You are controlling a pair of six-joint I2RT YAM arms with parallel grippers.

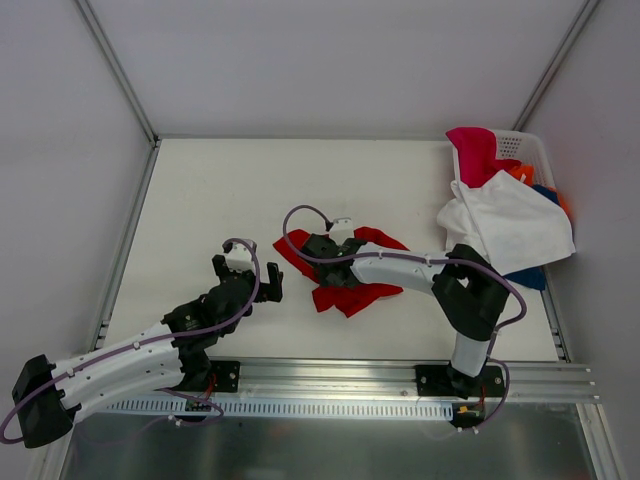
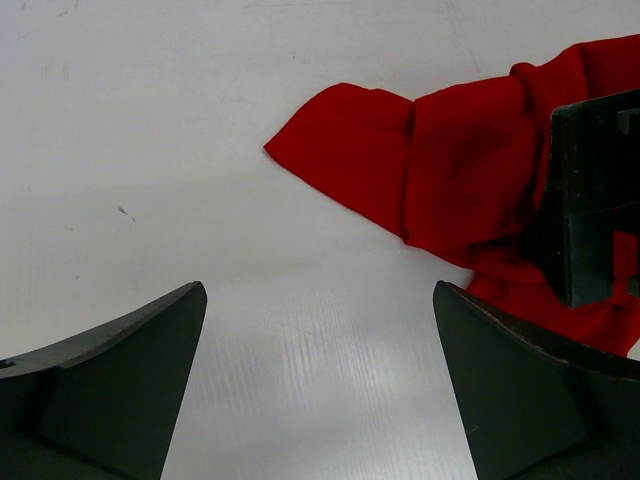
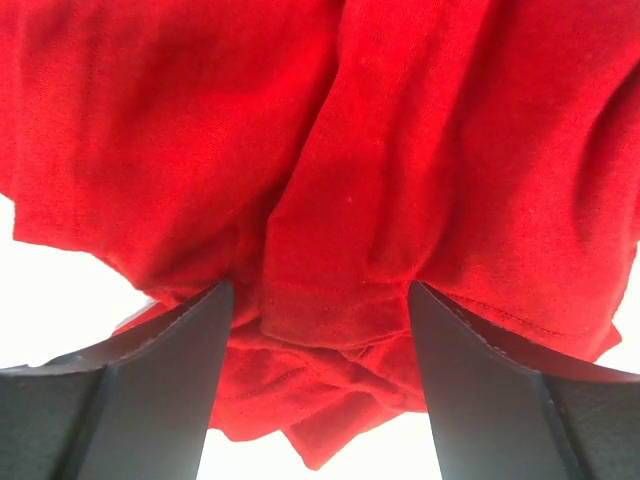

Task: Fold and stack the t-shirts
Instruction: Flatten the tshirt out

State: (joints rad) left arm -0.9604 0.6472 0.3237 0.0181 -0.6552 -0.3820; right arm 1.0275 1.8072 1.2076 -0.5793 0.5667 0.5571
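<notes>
A bright red t-shirt (image 1: 348,298) lies crumpled in the middle of the table (image 1: 200,200). My right gripper (image 1: 328,262) is down on it, its jaws apart with a bunched fold and hem of the red t-shirt (image 3: 350,150) between the fingers, gripper (image 3: 320,290) open. My left gripper (image 1: 270,280) hangs just left of the shirt over bare table, gripper (image 2: 318,290) wide open and holding nothing. In the left wrist view one corner of the red t-shirt (image 2: 440,170) points toward it, with the right gripper (image 2: 595,200) behind.
A white perforated basket (image 1: 530,145) stands at the back right corner. A white t-shirt (image 1: 510,225) drapes over its front, a magenta one (image 1: 475,150) sticks up from it, and orange (image 1: 520,172) and blue (image 1: 530,278) cloth peek out. Metal rails edge the table.
</notes>
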